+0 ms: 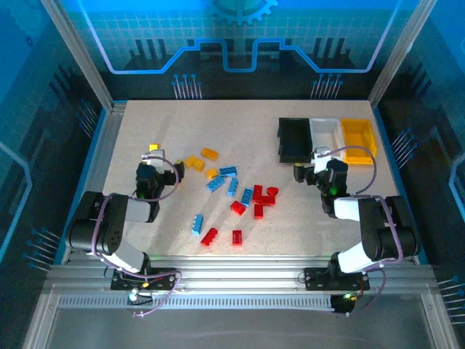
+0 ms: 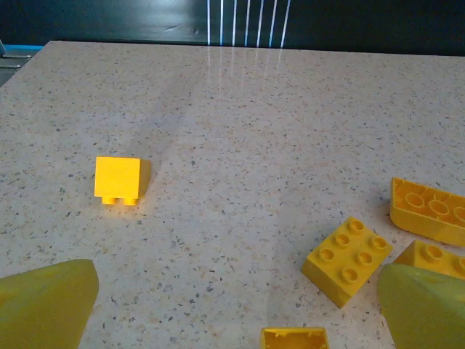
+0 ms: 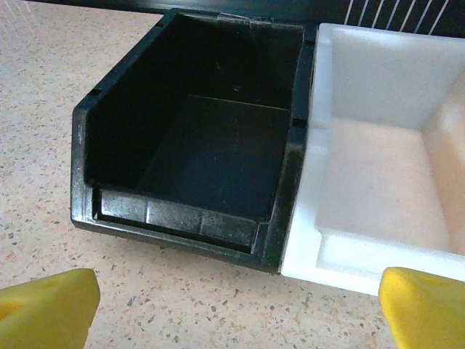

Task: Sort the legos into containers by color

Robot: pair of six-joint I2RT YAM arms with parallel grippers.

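First pick pending: the bricks point(image 1: 247, 196) lie loose mid-table, well apart from the bins point(image 1: 325, 134). Your left gripper point(image 2: 236, 291) and right gripper point(image 3: 236, 298) are spread, empty. Next, grasp the yellow brick point(image 2: 346, 260).

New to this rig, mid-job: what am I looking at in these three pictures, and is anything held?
Two robot arms are bolted at the near edge of a table. The wide picture looks down from above and behind them. The other two come from a camera on each wrist; the yellow shapes in the bottom corners are its fingertips. Loose yellow bricks, blue bricks and red bricks lie mid-table. A black bin, a white bin and a yellow bin stand in a row far right. The left gripper is open near yellow bricks, the right gripper open facing the black and white bins. Nothing is held.
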